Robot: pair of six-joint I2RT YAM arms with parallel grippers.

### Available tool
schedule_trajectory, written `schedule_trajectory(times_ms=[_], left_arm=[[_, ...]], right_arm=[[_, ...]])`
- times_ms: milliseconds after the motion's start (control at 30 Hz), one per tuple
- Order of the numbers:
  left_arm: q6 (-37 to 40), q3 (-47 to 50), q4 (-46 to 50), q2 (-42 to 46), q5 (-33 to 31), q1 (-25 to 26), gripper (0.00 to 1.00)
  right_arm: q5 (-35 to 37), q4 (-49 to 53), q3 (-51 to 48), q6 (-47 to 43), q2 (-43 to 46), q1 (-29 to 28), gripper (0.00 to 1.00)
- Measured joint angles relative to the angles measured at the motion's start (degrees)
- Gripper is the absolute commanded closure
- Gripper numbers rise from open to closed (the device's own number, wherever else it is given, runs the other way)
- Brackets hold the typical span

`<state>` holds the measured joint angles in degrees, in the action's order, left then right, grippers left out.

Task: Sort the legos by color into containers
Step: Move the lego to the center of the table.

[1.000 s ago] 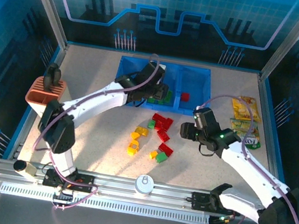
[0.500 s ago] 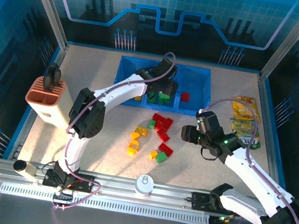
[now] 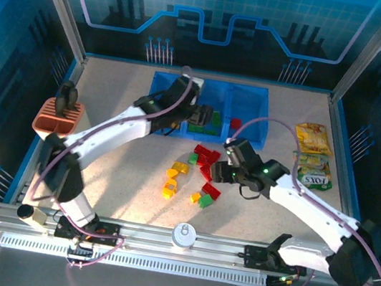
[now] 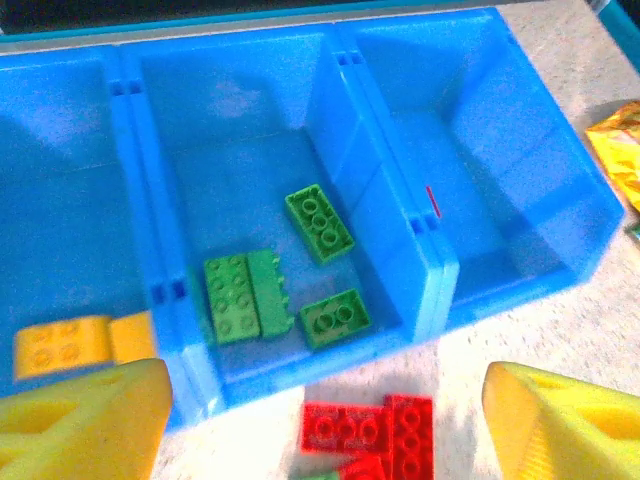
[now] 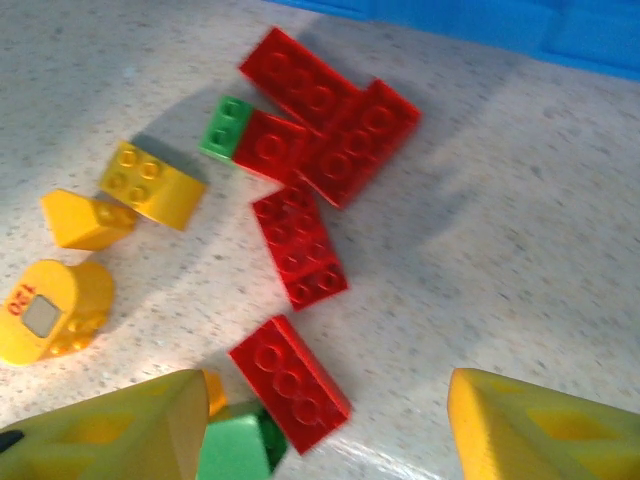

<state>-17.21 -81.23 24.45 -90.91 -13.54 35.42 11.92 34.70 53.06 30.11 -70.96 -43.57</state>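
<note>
Legos are best taken singly: the open right gripper is centred on the bottom-centre red brick, kept off the green brick; the left gripper is open too.

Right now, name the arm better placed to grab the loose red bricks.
Right: the open right gripper hovers over the red studded plastic bricks; the left gripper is above the blue plastic tray.

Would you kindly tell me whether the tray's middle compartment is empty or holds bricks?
Not empty: several green bricks lie on the floor of the middle compartment in the left wrist view.
</note>
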Motion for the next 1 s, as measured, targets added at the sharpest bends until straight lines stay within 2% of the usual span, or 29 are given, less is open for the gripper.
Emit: schedule_trajectory(times_ms=[167,300,400,700,1000], left_arm=[[-3.1,14.5,-2.9,12.1,-1.0,0.0,0.19],[-6.0,25.6,-2.4,18.3,-2.4,0.0,0.20],[-8.3,31.7,-1.5,22.8,-3.3,0.0,0.20],[-12.9,40.2,1.4,35.3,-5.9,0.0,0.22],[-14.3,41.8,2.8,38.0,-7.2,0.0,0.22]], right_arm=[[0.0,-0.7,7.6,-0.8,-10.9,-2.9,0.43],[0.1,-0.3,14.5,-0.9,-20.7,-4.8,0.50],[0.6,0.5,18.4,-0.3,-26.4,-5.6,0.51],[1.6,4.6,27.7,1.2,-37.4,-5.6,0.51],[3.1,7.5,32.8,1.9,-43.0,-5.6,0.54]])
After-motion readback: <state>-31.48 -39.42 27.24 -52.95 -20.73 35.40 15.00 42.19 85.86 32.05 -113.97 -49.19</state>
